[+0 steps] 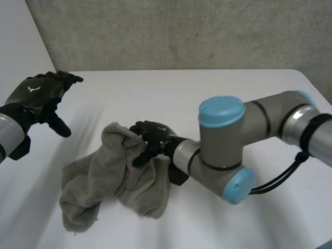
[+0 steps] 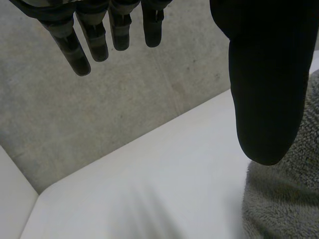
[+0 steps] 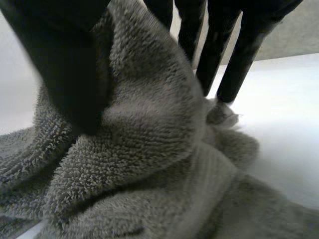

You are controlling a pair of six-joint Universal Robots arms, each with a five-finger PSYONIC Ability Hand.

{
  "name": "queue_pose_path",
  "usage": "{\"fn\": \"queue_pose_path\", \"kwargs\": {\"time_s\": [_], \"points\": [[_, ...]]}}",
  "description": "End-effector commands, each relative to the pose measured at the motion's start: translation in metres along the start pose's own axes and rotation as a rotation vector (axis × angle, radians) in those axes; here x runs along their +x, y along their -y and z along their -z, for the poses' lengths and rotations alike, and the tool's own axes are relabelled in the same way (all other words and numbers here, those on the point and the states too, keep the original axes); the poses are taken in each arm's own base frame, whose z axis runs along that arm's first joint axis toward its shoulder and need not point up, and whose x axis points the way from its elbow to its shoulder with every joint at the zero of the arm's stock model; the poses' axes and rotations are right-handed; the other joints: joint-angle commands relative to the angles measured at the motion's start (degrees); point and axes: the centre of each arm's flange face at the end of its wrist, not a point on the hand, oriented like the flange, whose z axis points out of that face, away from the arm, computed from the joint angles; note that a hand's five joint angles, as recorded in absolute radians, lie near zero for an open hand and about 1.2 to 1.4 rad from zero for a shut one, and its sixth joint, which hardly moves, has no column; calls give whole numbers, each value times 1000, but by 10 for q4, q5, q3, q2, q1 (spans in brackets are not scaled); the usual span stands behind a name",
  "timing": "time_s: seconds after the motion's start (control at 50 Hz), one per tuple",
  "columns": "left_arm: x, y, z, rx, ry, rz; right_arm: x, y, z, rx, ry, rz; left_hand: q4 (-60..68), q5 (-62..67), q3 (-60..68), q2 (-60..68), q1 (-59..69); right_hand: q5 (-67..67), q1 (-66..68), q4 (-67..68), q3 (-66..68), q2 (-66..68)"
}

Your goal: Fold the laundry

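Note:
A crumpled grey towel (image 1: 104, 181) lies in a heap on the white table (image 1: 218, 91), left of the middle. My right hand (image 1: 153, 137) is at the heap's upper right part, where a raised fold stands. In the right wrist view that fold of towel (image 3: 149, 149) sits between the thumb (image 3: 65, 64) and the fingers (image 3: 229, 45), pinched. My left hand (image 1: 39, 96) hovers above the table's left side, apart from the towel, fingers spread and straight. In the left wrist view its fingers (image 2: 89, 35) hold nothing, and the towel (image 2: 284, 199) lies beside the thumb.
My right arm (image 1: 223, 145) reaches low across the table from the right, its elbow just right of the towel. A grey concrete wall (image 1: 181, 31) stands behind the table's far edge. Bare table surface lies beyond the towel and to its right.

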Motion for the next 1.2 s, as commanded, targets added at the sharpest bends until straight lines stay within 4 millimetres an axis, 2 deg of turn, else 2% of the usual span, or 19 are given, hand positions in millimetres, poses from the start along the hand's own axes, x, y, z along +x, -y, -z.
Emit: {"fn": "queue_pose_path", "kwargs": {"time_s": [0.02,0.04,0.1,0.14,0.2,0.32,0.46,0.7,0.72,0.74,0.76,0.78,0.86,0.94,0.96,1.02,1.1,1.16,1.2], "points": [[-1,-2,0,-4,6,8,0,24,3,128,-77,65,6,-11,7,7,4,511,529,508,506,497],[-2,-2,-1,-1,5,6,-4,43,14,183,-108,128,6,-11,7,7,4,511,529,508,506,497],[-2,-4,-2,-4,4,8,-7,58,26,219,-131,198,6,-11,7,7,4,511,529,508,506,497],[-3,-12,-10,-12,1,11,-11,88,53,279,-166,341,8,-9,8,9,6,511,529,508,506,497],[-1,-19,-18,-18,-12,15,-18,106,77,306,-180,471,8,-9,8,9,6,511,529,508,506,497],[11,-33,-31,-47,-62,22,-28,100,100,249,-171,637,6,-11,7,7,4,511,529,508,506,497],[63,-63,-45,-121,-287,43,-44,91,140,184,-196,896,3,-14,3,4,1,511,529,508,506,497],[142,-96,-44,-195,-541,34,-55,93,170,222,-216,1087,58,41,59,59,56,511,529,508,506,497],[149,-98,-44,-199,-560,25,-49,97,171,225,-241,1091,165,148,165,166,163,511,529,508,506,497],[149,-98,-44,-199,-560,25,-42,102,171,226,-267,1087,166,149,167,167,164,511,529,508,506,497],[151,-97,-46,-189,-560,17,-42,102,171,226,-267,1087,388,370,388,388,385,511,529,508,506,497],[150,-90,-51,-158,-543,4,-36,108,172,232,-292,1086,666,649,667,667,664,511,529,508,506,497],[133,-58,-76,-50,-373,-33,-23,121,170,245,-349,1090,701,684,701,702,699,511,529,508,506,497],[82,57,-94,284,93,-2,9,166,151,336,-507,1145,701,684,701,702,699,511,529,508,506,497],[82,57,-94,285,93,-1,9,167,151,336,-508,1145,701,684,701,702,699,511,529,508,506,497],[74,124,-75,522,108,107,13,207,147,524,-670,1150,701,684,701,702,699,511,529,508,506,497],[79,136,-60,566,73,181,1,212,142,632,-670,1168,701,684,701,702,699,511,529,508,506,497],[90,120,-51,516,35,212,-10,197,133,659,-621,1176,701,684,701,702,699,511,529,508,506,497],[97,86,-47,416,23,204,-13,175,128,623,-568,1180,701,684,701,702,699,511,529,508,506,497]]}}
